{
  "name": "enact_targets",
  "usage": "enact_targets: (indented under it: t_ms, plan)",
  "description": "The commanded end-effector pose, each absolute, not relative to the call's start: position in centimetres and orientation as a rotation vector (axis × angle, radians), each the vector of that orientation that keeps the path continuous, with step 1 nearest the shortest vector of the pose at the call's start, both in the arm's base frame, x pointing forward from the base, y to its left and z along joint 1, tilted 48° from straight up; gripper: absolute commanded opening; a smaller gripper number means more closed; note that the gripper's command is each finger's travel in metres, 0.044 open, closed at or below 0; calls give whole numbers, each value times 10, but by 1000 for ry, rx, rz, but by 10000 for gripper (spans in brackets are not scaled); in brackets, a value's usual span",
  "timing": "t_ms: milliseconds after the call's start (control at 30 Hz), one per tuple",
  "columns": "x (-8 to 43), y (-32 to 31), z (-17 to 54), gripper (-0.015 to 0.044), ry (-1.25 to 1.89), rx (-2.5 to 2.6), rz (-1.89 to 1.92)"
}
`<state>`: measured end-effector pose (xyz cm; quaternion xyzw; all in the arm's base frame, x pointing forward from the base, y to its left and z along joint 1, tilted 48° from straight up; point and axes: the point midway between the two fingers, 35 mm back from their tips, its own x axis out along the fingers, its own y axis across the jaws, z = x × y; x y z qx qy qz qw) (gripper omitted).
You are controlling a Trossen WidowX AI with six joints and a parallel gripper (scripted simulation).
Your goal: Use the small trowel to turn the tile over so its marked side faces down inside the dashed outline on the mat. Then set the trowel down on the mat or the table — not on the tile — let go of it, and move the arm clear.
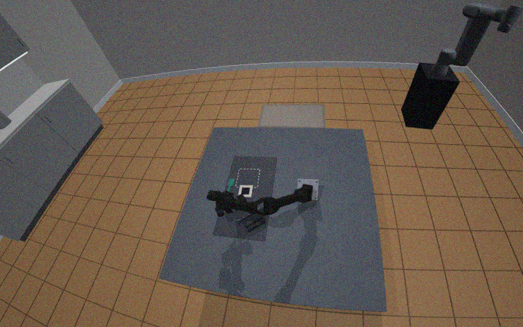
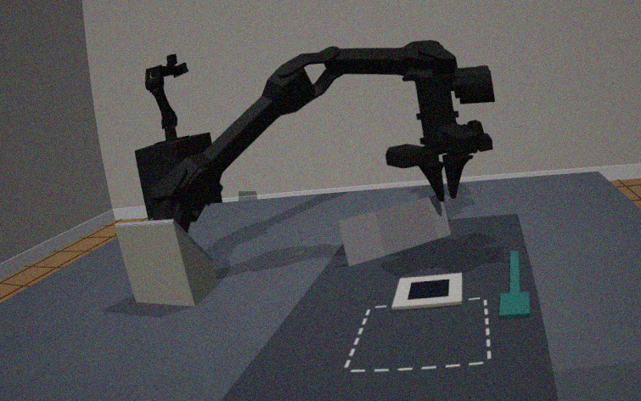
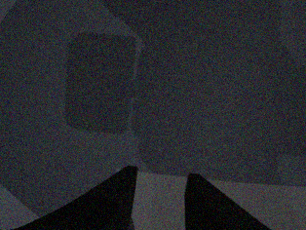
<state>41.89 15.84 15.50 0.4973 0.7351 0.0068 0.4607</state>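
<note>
The pale square tile (image 1: 246, 190) (image 2: 428, 290) lies flat on the dark mat (image 1: 269, 170) (image 2: 283, 368), its dark square mark facing up. It sits at one edge of the dashed outline (image 1: 248, 168) (image 2: 404, 369), mostly beyond it. The teal trowel (image 1: 231, 183) (image 2: 514, 303) lies on the mat beside the tile, its handle pointing towards the arm's side in the top view. My gripper (image 2: 447, 199) (image 3: 161, 179) is slightly open with nothing between its fingers. It points down, away from both tile and trowel.
A tilted grey slab (image 1: 253, 223) (image 2: 397, 231) stands beyond the tile in the exterior view, close to my fingertips; contact cannot be told. The wrist view shows it beneath them. The pale base block (image 2: 150, 263) is at the left. Another arm stands on a black pedestal (image 1: 429, 97).
</note>
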Motion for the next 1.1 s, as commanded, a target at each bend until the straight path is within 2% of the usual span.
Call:
enact_targets:
  t_ms: [0,133,1067]
  plan:
    - [419,152,162,100,1810,1227,21]
    - [416,155,164,100,1820,1261,-25]
    - [370,200,213,100,1843,1874,-992]
